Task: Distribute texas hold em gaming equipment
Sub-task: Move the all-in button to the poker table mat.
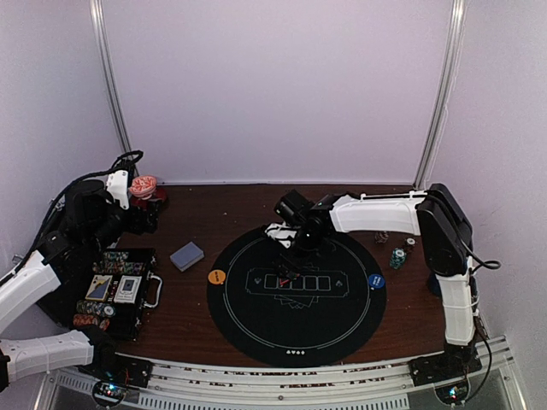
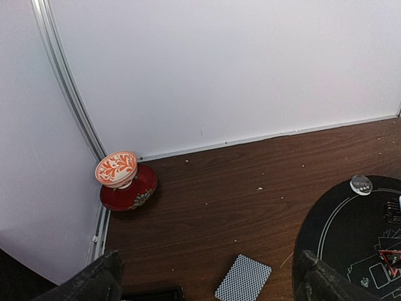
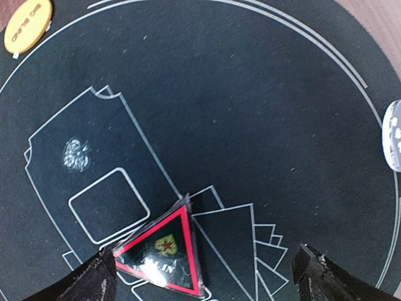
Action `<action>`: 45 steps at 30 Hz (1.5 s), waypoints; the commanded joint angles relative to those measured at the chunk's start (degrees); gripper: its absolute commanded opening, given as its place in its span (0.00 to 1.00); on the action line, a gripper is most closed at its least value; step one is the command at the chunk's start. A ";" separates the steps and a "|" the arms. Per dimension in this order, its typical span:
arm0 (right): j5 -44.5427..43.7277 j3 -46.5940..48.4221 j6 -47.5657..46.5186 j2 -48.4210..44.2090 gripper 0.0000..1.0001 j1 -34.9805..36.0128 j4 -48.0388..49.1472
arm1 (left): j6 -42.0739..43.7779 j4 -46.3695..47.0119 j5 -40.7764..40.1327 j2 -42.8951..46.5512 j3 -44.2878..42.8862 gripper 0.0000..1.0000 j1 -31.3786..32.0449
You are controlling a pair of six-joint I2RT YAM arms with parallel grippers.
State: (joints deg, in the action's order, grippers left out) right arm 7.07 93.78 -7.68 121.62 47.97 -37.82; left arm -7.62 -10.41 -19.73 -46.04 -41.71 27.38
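Observation:
A red triangle marker (image 3: 164, 254) lies on the round black mat (image 3: 263, 94), also seen from above (image 1: 288, 275). My right gripper (image 3: 203, 285) is open over it, its left finger beside the marker's left corner; it hovers above the mat's middle (image 1: 289, 256). An orange button (image 1: 217, 277) and a blue button (image 1: 376, 280) sit at the mat's left and right edges. The grey-blue card deck (image 2: 243, 279) lies on the wood left of the mat (image 1: 186, 255). A small chip stack (image 1: 397, 256) stands right of the mat. My left gripper (image 2: 207, 285) is open and empty, near the deck.
A red-and-white cup (image 2: 116, 168) on its red saucer (image 2: 128, 191) stands in the back left corner. An open black case (image 1: 115, 290) with chips and cards sits at the near left. A pale round chip (image 2: 361, 184) lies at the mat's far edge. White walls enclose the table.

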 commanded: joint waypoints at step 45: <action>21.07 -3.61 -13.76 -0.36 0.91 0.93 -7.92 | 0.16 2.59 0.39 1.20 -1.26 0.98 -0.04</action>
State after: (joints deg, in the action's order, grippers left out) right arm 21.61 92.77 -18.13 123.76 47.72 -39.64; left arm -7.62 -10.41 -19.68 -45.84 -41.71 27.38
